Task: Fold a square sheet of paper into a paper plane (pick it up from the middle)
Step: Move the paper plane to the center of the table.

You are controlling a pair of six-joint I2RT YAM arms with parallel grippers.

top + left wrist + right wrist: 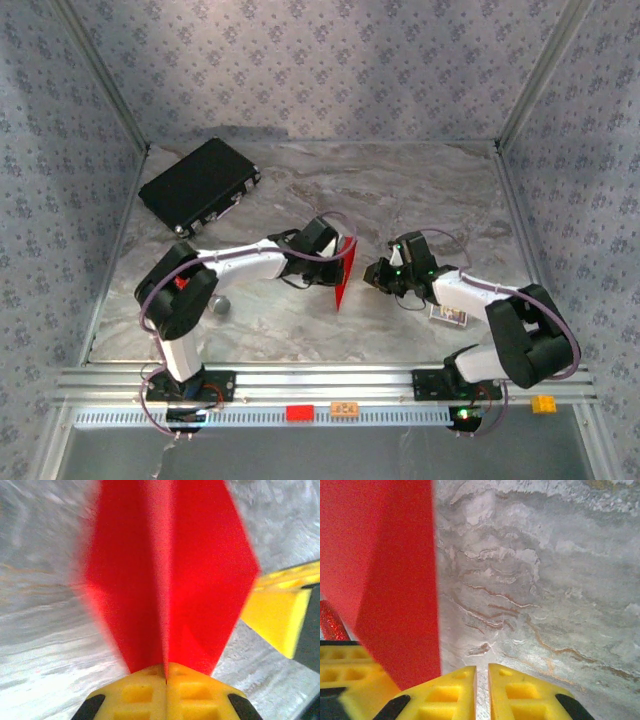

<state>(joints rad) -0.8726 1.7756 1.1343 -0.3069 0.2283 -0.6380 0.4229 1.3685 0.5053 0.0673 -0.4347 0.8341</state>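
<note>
The square sheet of paper is a creased bright-red wedge standing on edge at the middle of the table, its pointed end toward the near side. My left gripper is shut on its centre crease. In the left wrist view the yellow fingertips meet on the fold and the red paper fans out ahead of the left gripper. My right gripper hovers just right of the paper, not touching it. Its tips stand almost together with a thin slit and nothing between; the paper is on their left.
A black case lies at the back left. A small grey round object sits by the left arm, and a small flat card lies under the right arm. Small red, orange and yellow blocks sit on the front rail.
</note>
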